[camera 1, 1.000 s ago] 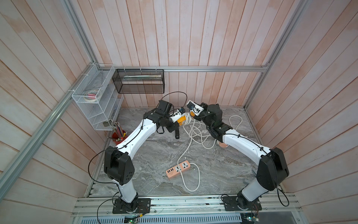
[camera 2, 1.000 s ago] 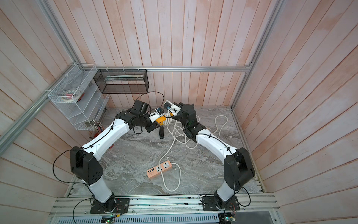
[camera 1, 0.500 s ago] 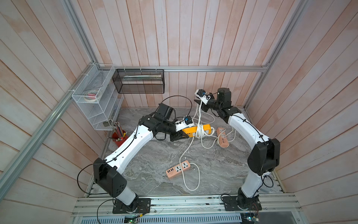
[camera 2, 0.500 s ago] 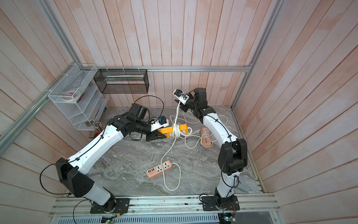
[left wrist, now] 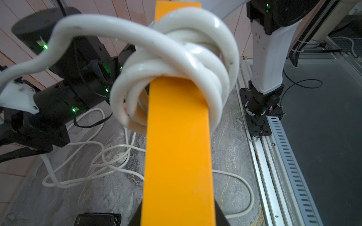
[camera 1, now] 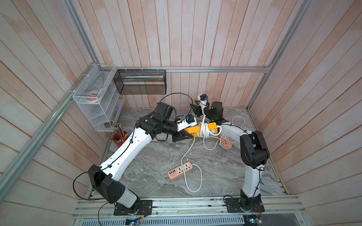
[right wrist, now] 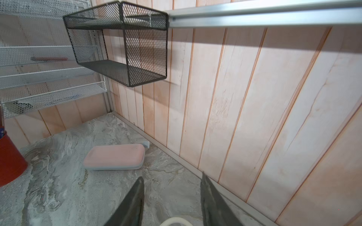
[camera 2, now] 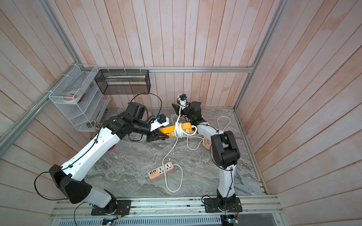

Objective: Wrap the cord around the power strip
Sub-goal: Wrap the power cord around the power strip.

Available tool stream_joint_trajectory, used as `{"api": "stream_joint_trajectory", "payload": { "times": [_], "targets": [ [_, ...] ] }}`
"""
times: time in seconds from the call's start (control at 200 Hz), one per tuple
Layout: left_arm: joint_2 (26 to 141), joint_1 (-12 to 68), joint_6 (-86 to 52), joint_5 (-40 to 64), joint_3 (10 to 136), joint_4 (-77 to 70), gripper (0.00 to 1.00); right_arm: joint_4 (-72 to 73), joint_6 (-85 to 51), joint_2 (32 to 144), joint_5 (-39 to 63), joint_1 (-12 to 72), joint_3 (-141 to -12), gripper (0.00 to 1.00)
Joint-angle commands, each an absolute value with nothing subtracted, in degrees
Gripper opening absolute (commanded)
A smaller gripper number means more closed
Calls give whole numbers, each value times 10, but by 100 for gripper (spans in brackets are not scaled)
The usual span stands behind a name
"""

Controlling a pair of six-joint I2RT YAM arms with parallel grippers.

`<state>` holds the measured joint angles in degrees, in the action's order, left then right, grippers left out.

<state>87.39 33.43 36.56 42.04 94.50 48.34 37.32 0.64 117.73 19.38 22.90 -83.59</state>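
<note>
My left gripper (camera 1: 187, 135) is shut on one end of the orange power strip (camera 1: 211, 126), holding it level above the table, as both top views show. The white cord (camera 1: 204, 129) is wound in several turns around the strip's middle (left wrist: 178, 146), and the coil (left wrist: 176, 58) looks loose and overlapping. One strand rises from the coil towards my right gripper (camera 1: 195, 110) near the back wall. That gripper (right wrist: 172, 193) is open, with only a bit of cord (right wrist: 173, 221) low between its jaws, touching neither. Another strand hangs down to the table.
A pink power strip (camera 1: 181, 170) with its own looped cord lies mid-table, and another (camera 1: 225, 141) lies under my right arm. A red pen cup (camera 1: 119, 138), a white wire rack (camera 1: 96, 97) and a black mesh basket (camera 1: 141, 82) line the back left. A pink case (right wrist: 115, 156) lies by the wall.
My right gripper has opened and let go of the cord after moving down towards the back wall. My left arm has carried the power strip to the right, still gripping it.
</note>
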Motion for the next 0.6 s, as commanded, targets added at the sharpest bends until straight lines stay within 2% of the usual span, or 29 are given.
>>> {"api": "stream_joint_trajectory", "payload": {
  "times": [0.0,0.115,0.26,0.355,0.595],
  "targets": [
    [835,338,324,425,941,369,0,420,-24,1212,117,242,-861,46],
    [826,338,276,404,902,287,0,414,-31,1240,116,263,-871,39],
    [809,323,192,396,847,149,0,375,-37,1252,138,291,-863,21],
    [803,301,131,395,823,72,0,331,-21,1250,153,307,-852,12],
    [826,228,83,307,819,36,0,245,45,1186,142,317,-779,0]
  ]
}}
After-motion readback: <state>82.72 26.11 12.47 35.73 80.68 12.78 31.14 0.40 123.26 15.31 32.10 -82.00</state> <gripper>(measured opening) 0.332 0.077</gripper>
